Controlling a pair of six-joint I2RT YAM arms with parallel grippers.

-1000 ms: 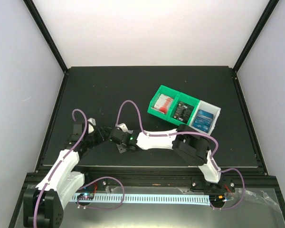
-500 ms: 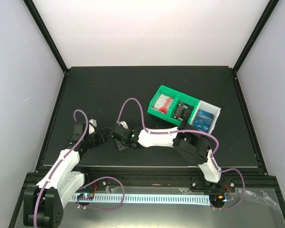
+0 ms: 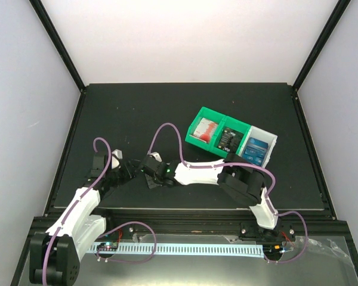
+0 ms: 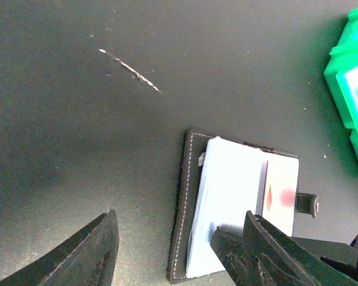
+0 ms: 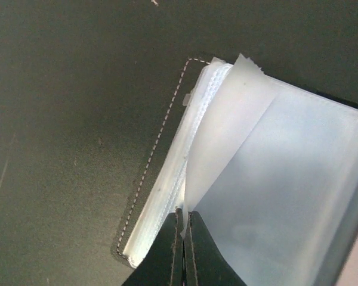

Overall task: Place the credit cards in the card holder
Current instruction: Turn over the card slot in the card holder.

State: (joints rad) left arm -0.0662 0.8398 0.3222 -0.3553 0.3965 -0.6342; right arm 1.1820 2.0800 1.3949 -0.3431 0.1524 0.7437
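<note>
Pinching one clear sleeve (image 5: 227,119) of the open card holder (image 4: 180,179) on the table (image 3: 137,107), the right gripper (image 5: 183,221) has its fingers pressed together. The left gripper (image 4: 180,217) is spread wide over the holder's stitched edge, gripping nothing. Only the top view shows the credit cards (image 3: 228,138) lying in bins (image 3: 193,125), well apart from the holder.

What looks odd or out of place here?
One clear sleeve of the open card holder stands lifted and bent, pinched by the right gripper. A pale scratch marks the mat nearby.
</note>
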